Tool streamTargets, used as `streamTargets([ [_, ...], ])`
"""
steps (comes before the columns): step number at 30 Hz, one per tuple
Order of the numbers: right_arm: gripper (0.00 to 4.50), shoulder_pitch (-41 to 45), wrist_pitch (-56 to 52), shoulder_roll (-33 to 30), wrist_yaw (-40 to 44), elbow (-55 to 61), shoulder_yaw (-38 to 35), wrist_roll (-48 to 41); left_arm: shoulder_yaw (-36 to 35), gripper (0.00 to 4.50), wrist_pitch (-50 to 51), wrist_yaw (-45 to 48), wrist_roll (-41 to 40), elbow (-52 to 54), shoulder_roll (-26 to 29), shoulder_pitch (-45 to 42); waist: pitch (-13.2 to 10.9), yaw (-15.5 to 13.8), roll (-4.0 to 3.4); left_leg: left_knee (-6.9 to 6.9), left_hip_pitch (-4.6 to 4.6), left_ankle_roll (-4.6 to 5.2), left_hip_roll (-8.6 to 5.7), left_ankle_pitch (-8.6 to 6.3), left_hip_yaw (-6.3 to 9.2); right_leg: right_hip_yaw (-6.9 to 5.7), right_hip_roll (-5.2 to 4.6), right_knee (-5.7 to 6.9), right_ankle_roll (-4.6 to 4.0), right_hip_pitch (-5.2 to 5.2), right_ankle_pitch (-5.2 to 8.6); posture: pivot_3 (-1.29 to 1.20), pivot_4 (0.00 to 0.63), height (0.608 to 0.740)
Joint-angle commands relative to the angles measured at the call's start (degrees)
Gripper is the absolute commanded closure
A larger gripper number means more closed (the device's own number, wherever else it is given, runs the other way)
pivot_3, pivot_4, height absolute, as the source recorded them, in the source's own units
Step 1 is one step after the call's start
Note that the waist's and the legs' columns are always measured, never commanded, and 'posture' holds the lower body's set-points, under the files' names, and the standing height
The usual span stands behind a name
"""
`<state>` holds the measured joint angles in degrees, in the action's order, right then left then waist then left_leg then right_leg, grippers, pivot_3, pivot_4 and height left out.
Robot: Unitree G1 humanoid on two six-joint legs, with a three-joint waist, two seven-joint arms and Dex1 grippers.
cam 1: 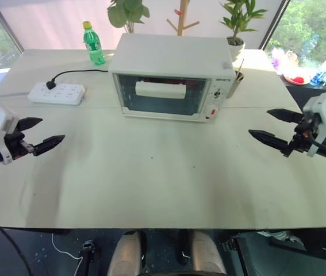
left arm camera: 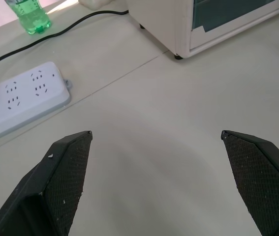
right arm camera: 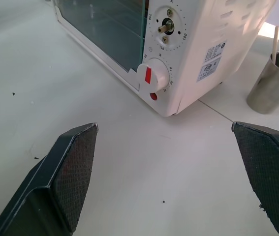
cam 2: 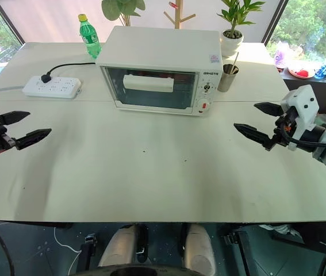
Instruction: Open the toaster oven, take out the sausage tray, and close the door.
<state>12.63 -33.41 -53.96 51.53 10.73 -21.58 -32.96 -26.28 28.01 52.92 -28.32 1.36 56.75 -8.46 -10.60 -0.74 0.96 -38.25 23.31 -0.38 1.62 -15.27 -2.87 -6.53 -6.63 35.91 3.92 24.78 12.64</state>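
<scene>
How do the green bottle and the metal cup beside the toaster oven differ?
The green bottle is clear green plastic with a yellow cap, closed; the metal cup is dull steel, open, with a stick in it. The bottle stands at the left of the toaster oven, the cup at its right. Both stand upright on the table.

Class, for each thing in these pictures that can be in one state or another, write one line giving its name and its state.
door: shut, upright against the toaster oven.
green bottle: upright, capped.
power strip: one black plug in.
metal cup: upright, a stick in it.
left gripper: open, holding nothing.
right gripper: open, holding nothing.
</scene>
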Motion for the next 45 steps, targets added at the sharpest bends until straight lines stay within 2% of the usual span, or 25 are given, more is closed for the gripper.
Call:
streamTargets([
  [1,0.00,2.1,-1.1,-0.1,0.1,2.4,-0.7,-2.1,-1.5,0.05,1.7,0.3,-3.3,3.7,0.0,-2.5,0.0,0.0,0.00,0.00,0.00,0.00,0.00,0.00,0.00,0.00,0.00,0.00,0.00,0.00,0.00,0.00,0.150,0.717],
  [6,0.00,8.0,-5.9,1.1,0.7,5.1,3.3,-6.9,4.7,0.05,7.9,2.4,-9.3,4.9,-2.3,-11.1,0.0,0.0,0.00,-0.02,0.00,-0.01,-0.01,0.01,0.01,0.01,0.01,0.03,0.00,-0.01,-0.01,0.00,0.150,0.717],
  [11,0.00,14.3,-6.1,4.9,1.0,4.6,10.1,-6.5,12.8,0.05,8.2,6.7,-8.6,3.1,-4.1,-20.4,0.0,0.1,0.09,-0.03,-0.02,-0.01,-0.09,0.01,0.02,0.02,0.03,0.09,0.00,-0.04,-0.01,0.00,0.150,0.717],
  [19,0.00,23.5,-0.5,14.2,-0.4,-3.1,21.9,2.3,20.8,0.05,5.9,11.1,-5.0,-2.8,-7.4,-32.5,0.0,0.1,0.10,-0.06,-0.01,-0.02,-0.18,0.03,0.03,0.02,0.10,0.16,0.00,-0.02,-0.01,0.00,0.150,0.717],
  [26,0.00,31.0,5.4,21.3,-0.4,-15.5,26.5,9.4,21.2,0.05,5.9,12.0,-4.4,-3.0,-8.2,-34.1,0.0,0.3,0.09,-0.06,0.01,-0.03,-0.19,0.03,0.03,0.03,0.10,0.19,0.00,0.00,-0.01,0.00,0.150,0.717],
  [32,0.00,34.9,8.4,25.6,1.0,-20.3,28.1,12.1,20.2,0.05,5.9,11.1,-4.3,-2.6,-7.8,-33.0,-0.1,0.4,0.08,-0.07,0.01,-0.03,-0.19,0.04,0.04,0.03,0.10,0.20,0.00,0.00,-0.01,0.00,0.150,0.717],
  [40,0.00,34.9,7.8,28.3,2.9,-17.3,28.2,11.9,19.9,0.05,5.1,10.4,-4.0,-3.6,-7.9,-32.6,-0.1,0.3,0.08,-0.07,0.01,-0.04,-0.19,0.04,0.06,0.03,0.10,0.21,0.00,0.00,-0.02,0.00,0.150,0.717],
  [45,0.00,30.6,3.6,29.2,1.5,-8.6,28.3,9.7,20.8,0.05,4.0,9.3,-2.8,-7.6,-10.0,-35.9,-0.1,0.3,0.08,-0.06,0.01,-0.04,-0.18,0.04,0.07,0.03,0.13,0.23,0.00,0.00,-0.02,0.00,0.150,0.717],
])
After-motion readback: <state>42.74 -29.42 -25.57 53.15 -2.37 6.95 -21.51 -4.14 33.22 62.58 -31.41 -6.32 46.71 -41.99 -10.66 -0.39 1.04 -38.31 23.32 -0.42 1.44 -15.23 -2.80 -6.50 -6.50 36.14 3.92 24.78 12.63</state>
